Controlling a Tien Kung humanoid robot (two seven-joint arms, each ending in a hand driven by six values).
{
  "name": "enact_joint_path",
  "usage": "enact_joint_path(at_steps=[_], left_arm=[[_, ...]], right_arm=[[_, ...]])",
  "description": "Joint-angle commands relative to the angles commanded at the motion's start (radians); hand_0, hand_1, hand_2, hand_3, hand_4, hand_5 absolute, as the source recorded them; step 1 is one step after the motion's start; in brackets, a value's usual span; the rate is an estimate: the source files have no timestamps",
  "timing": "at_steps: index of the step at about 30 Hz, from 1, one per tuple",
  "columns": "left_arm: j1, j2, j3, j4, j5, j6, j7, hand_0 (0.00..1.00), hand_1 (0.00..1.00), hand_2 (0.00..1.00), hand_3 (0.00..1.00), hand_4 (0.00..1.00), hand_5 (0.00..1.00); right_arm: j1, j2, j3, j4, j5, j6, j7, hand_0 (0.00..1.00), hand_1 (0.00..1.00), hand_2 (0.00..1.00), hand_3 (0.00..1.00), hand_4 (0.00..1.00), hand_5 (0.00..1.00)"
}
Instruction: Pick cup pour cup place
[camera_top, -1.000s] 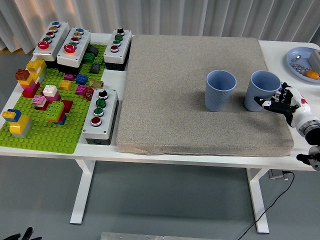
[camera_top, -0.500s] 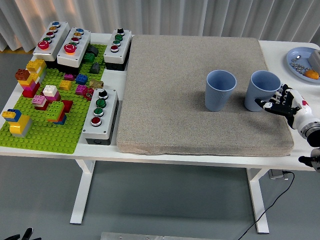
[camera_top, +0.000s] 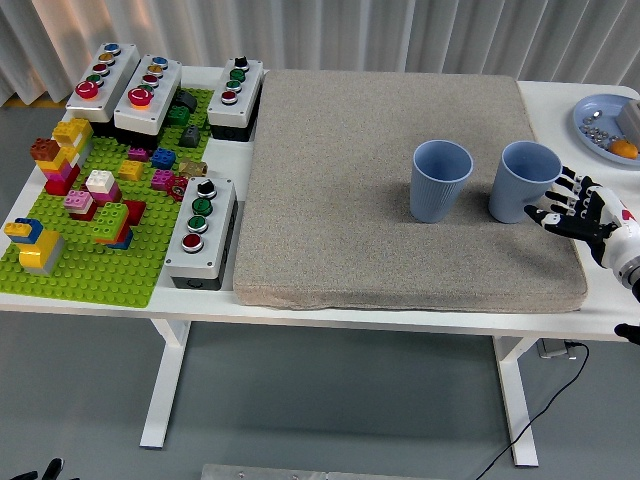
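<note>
the right hand (camera_top: 580, 212) draws back low toward the right edge, its fingers (camera_top: 556, 203) spread and relaxed, gripping nothing. the fingertips sit just beside the lower right wall of the right cup (camera_top: 524, 181) — whether they brush it or stand a hair off, i cannot tell from this height. the left hand's fingertips show at the bottom left corner.

the step in hand looks like the withdrawal after letting go of the cup. to do it well, the hand wants to draw clear of the cup, rather than catching it near the base, where a touch could tip or skid it. the cup is upright on the grey mat (camera_top: 330, 200), which looks soft, so a sideways nudge may rock the cup rather than slide it — keep the fingers open and back away from it.

the left cup (camera_top: 440, 180) stands upright near its twin, apart from it with a clear gap; this is likely the one for the pour.

further out, a plate (camera_top: 598, 105) with small bits sits at the far right of the table (camera_top: 560, 105). the button boxes (camera_top: 201, 232) and the green brick plate (camera_top: 90, 240) lie well apart on the left, out of the working path.
</note>
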Motion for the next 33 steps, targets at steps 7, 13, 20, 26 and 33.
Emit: enact_joint_path(at_steps=[7,13,20,26,33], left_arm=[[0.000,0.000,-0.006,0.000,0.005,0.000,0.000,0.720,0.660,0.734,0.652,0.491,0.981],[-0.002,0.001,-0.009,0.000,0.006,0.001,0.000,0.720,0.661,0.734,0.653,0.490,0.981],[-0.003,0.004,-0.016,0.000,0.013,0.001,-0.001,0.720,0.661,0.734,0.652,0.490,0.981],[-0.003,0.006,-0.017,0.000,0.015,0.001,0.000,0.720,0.660,0.734,0.652,0.490,0.981],[-0.003,0.007,-0.012,0.000,0.010,0.001,0.001,0.720,0.660,0.731,0.651,0.489,0.981]], right_arm=[[0.000,-0.014,0.000,0.008,0.005,-0.001,-0.001,0.916,0.856,0.939,0.926,0.830,0.246],[0.001,-0.022,0.009,0.023,-0.003,0.001,-0.009,0.915,0.857,0.940,0.926,0.829,0.245],[0.003,-0.054,0.032,0.068,-0.020,0.005,-0.011,0.920,0.858,0.940,0.927,0.828,0.245],[0.055,-0.078,0.050,0.086,-0.026,0.006,-0.015,0.922,0.862,0.940,0.925,0.827,0.246],[0.114,-0.073,0.112,0.123,-0.039,0.006,-0.020,0.921,0.861,0.940,0.923,0.826,0.247]])
